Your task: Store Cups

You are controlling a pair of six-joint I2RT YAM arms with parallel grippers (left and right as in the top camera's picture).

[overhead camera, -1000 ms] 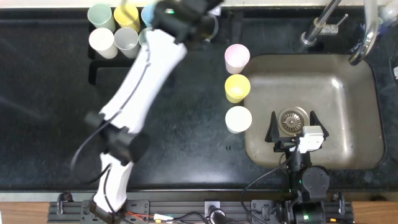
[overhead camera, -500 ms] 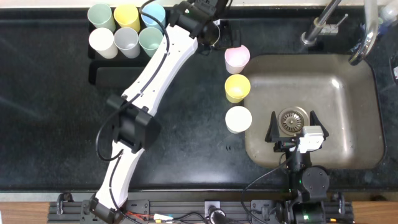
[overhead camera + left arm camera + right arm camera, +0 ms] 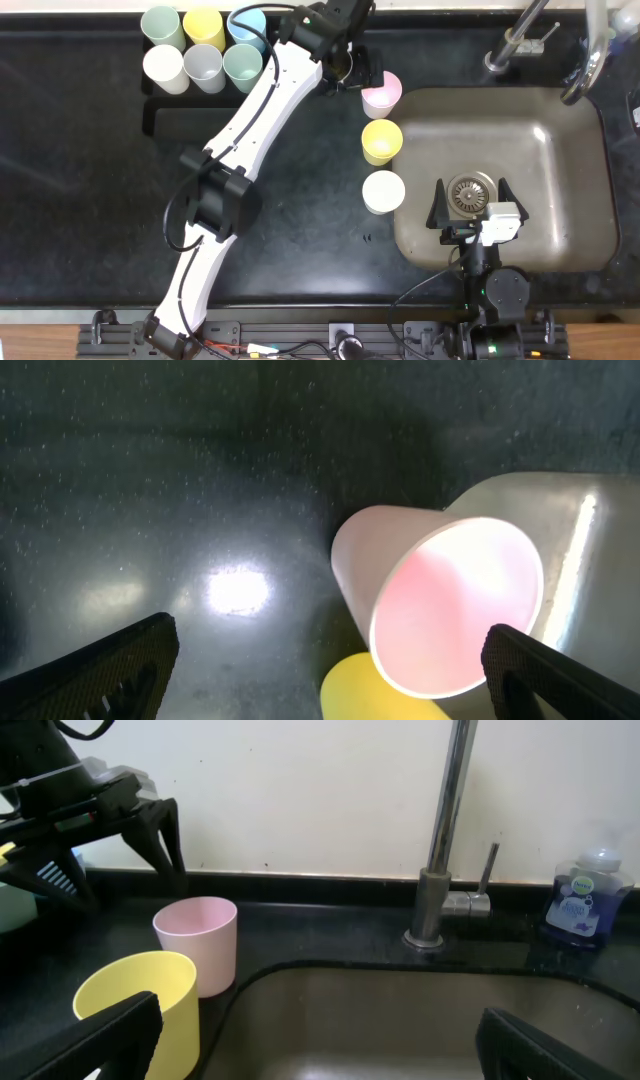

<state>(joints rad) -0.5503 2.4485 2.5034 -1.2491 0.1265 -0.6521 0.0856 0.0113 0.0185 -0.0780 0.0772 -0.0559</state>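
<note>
I'm hovering my left gripper [image 3: 335,660], jaws spread wide, over the pink cup [image 3: 440,600] beside the sink [image 3: 560,140], probably lining up a grab; my right gripper [image 3: 471,205] is idling open over the sink.

— What lies ahead of the tool [image 3: 330,632]?
— A pink cup [image 3: 440,600], its open mouth facing the tool, standing on the dark speckled tabletop [image 3: 150,480]. It sits in the gap between the two black fingers [image 3: 110,670], which are spread wide, and closer to the one on the sink's side.
— Is either finger on it?
— No, both are clear of it. A yellow cup [image 3: 375,685] shows just beside it, farther from the tool. The pale sink [image 3: 590,550] curves past the pink cup's far side.
</note>
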